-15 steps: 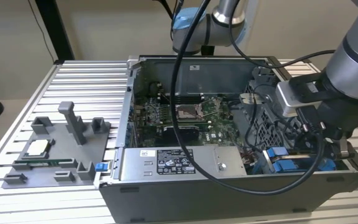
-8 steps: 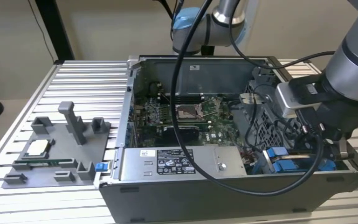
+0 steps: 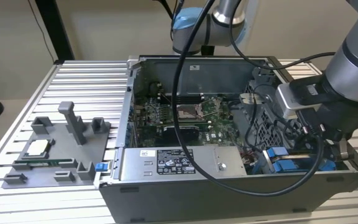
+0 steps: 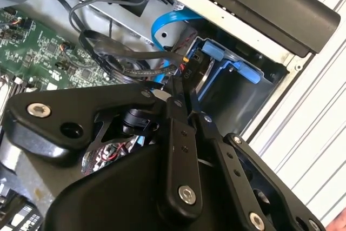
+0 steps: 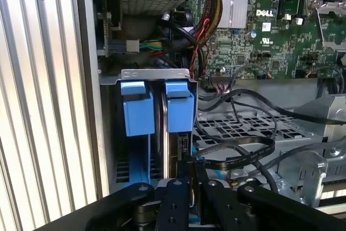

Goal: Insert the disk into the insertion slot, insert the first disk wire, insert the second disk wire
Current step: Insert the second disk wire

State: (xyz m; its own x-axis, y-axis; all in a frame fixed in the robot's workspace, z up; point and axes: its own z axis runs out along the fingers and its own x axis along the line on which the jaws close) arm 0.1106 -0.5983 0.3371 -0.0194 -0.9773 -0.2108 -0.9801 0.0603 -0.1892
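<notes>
In the exterior view, going from its left to its right, note the grey fixture plate [image 3: 48, 154] on the slatted table [image 3: 86, 79], then the open computer case [image 3: 229, 186] with its motherboard [image 3: 185, 116] and silver power-supply box [image 3: 173, 163]. At the case's corner on the exterior view's right, the gripper [image 3: 334, 151] reaches down into the insertion slot [image 3: 278, 161]. In both wrist views, the disk [image 5: 172, 150] stands on edge in that slot between the blue tabs [image 5: 180, 109]. The jaws are closed at the end of a black cable, beside the disk. Black cables [image 5: 238, 147] lie just beside it.
</notes>
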